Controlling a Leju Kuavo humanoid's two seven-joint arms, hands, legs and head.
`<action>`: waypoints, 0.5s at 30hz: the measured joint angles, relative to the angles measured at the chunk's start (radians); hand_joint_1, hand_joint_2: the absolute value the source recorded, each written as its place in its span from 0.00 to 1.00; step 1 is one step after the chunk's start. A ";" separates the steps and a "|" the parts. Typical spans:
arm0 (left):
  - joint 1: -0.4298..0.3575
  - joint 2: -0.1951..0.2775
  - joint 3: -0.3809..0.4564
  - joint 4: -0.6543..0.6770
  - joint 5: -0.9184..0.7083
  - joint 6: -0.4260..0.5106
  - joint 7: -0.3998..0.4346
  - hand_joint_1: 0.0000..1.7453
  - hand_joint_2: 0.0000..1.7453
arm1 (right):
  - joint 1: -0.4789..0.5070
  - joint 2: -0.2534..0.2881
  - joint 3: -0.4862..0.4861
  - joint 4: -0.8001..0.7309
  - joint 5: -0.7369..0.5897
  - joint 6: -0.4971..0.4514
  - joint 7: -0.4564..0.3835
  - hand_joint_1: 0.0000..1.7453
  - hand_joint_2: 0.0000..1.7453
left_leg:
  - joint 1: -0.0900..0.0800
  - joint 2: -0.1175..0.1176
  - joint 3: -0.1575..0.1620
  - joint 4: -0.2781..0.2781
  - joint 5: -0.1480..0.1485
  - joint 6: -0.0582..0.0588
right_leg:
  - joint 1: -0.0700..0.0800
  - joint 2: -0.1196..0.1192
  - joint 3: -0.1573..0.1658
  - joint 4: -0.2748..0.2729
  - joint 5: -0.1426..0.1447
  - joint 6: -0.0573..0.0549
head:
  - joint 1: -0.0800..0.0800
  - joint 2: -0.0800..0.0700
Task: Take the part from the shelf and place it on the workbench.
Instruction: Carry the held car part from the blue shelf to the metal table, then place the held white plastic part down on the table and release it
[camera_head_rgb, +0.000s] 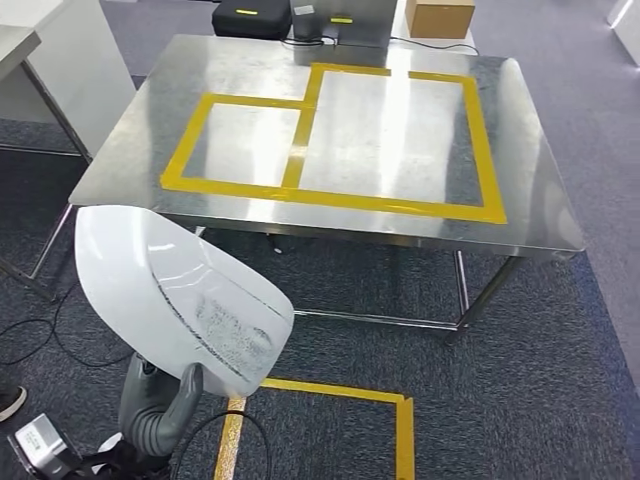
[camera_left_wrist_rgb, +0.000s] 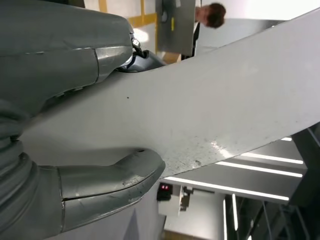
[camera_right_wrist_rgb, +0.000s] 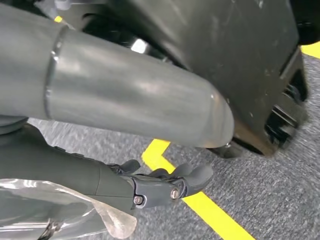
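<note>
Currently we are gripping the white curved part (camera_head_rgb: 181, 300) in our left hand (camera_head_rgb: 155, 405), right hand (camera_right_wrist_rgb: 166, 182) empty, risking slippage short of the steel workbench (camera_head_rgb: 528, 190).

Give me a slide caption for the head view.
Left robot hand holds a white part before the steel workbench marked with yellow tape.

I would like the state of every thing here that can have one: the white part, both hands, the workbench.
white part: held up off the floor, not yet over the workbench.
left hand: grips the white part from below.
right hand: holds nothing, fingers loosely curled, above the carpet.
workbench: bare inside its yellow tape frames.
</note>
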 joint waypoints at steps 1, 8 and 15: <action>0.000 0.000 -0.001 0.000 0.000 0.000 0.000 1.00 1.00 | -0.001 0.000 -0.001 0.000 -0.001 0.000 0.000 0.00 0.00 | -0.002 0.014 0.001 0.000 -0.002 0.002 | 0.000 -0.004 -0.030 0.054 -0.017 0.000 | 0.000 0.000; -0.002 0.001 -0.011 0.000 -0.003 0.003 0.000 1.00 1.00 | 0.003 0.001 -0.011 0.000 0.006 -0.003 0.000 0.00 0.00 | -0.011 0.045 0.016 0.006 -0.017 -0.007 | 0.004 -0.028 0.089 -0.174 0.110 -0.016 | -0.001 0.000; -0.002 0.003 -0.013 0.000 0.000 0.014 0.000 1.00 1.00 | 0.001 0.002 -0.015 0.000 0.007 -0.007 0.009 0.00 0.00 | -0.012 0.044 0.023 -0.005 -0.014 -0.003 | 0.006 -0.026 0.094 -0.178 0.110 -0.019 | -0.002 0.000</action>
